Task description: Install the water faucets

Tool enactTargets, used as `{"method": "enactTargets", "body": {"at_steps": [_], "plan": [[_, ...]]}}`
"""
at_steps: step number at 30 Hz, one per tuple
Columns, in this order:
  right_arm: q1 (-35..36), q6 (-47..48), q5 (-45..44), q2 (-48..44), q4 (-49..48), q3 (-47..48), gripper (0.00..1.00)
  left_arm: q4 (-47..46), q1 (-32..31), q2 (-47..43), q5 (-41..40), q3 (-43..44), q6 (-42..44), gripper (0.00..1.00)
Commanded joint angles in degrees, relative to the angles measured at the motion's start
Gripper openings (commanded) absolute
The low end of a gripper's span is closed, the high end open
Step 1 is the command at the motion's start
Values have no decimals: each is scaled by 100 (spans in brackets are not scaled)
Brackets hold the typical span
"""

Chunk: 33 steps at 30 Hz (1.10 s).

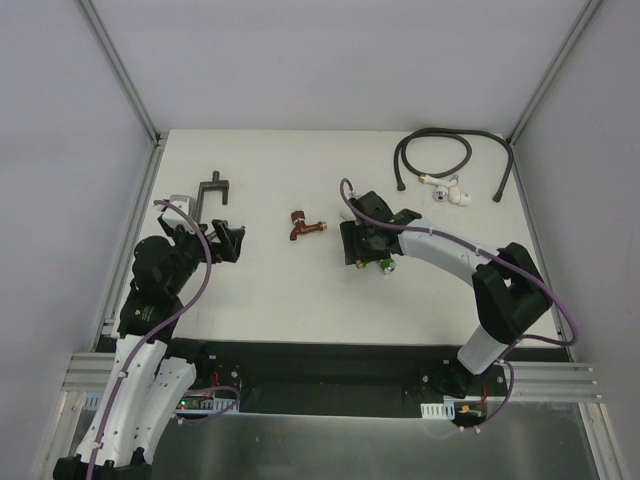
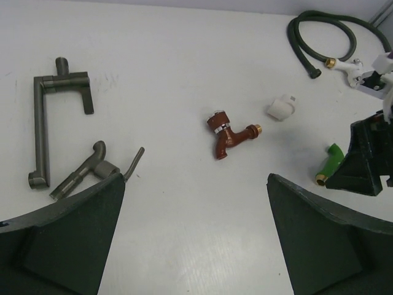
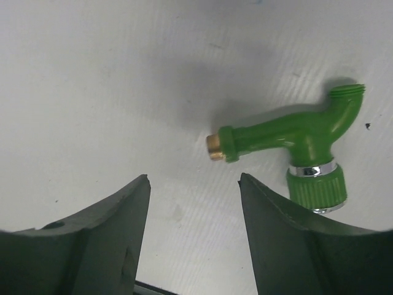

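- Fingers (image 3: pixel 92 239) of the right gripper (image 3: pixel 193 178) stand partly apart, with only bare table (image 1: pixel 280 290) showing in the gap. You have nothing gripped on this side.
- Green faucet (image 3: pixel 288 138): lying on its side on the table. It sits just beyond the tip of one right finger, outside the gap rather than between the two. Brass-coloured end points toward the gap, and the knurled cap with its silver ring lies next to that finger.
- From above, the right gripper hangs low over the green faucet at mid-table, right of centre.
- Left gripper (image 2: pixel 195 184): fingers spread wide and holding nothing. It hovers over the left part of the table.
- Red faucet (image 2: pixel 227 132): loose on its side near the table's middle, well apart from both grippers and untouched.
- Other items, for your reference: grey bent pipe bracket (image 2: pixel 42 135) and grey lever tap (image 2: pixel 86 169) at the left, white elbow fitting (image 2: pixel 281 108) just beyond the red faucet, black hose (image 1: pixel 399 160) coiled at the far right.
- Progress, my judgement: neither faucet is installed or even lifted, so you are at the pick-up of the first one.
- Where the faucets are meant to screw in is not plain from these views. Possibly the grey bracket, but I cannot tell.
- Left to do: centre the gap on the green body, grip, mount it, then repeat with the red one.
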<state>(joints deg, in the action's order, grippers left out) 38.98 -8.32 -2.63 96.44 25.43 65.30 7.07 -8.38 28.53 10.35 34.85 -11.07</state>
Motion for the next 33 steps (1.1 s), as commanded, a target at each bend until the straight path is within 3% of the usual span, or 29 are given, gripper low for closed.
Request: {"method": "enactTargets", "body": {"at_steps": [1,10,20,25,33], "plan": [[303,-214,-132,-451,-231,-79,62,5,56,126,195,118,44,99],[373,-13,-826,102,-495,193,60,-4,91,-506,442,83,-53,99],[373,-56,-309,472,-513,178,60,-13,91,-814,362,83,-44,99],[391,-188,-18,-160,-425,-517,61,-4,100,-762,415,118,-44,99],[382,-188,-308,-1399,15,-1396,61,-13,153,-691,415,118,-44,99]]}}
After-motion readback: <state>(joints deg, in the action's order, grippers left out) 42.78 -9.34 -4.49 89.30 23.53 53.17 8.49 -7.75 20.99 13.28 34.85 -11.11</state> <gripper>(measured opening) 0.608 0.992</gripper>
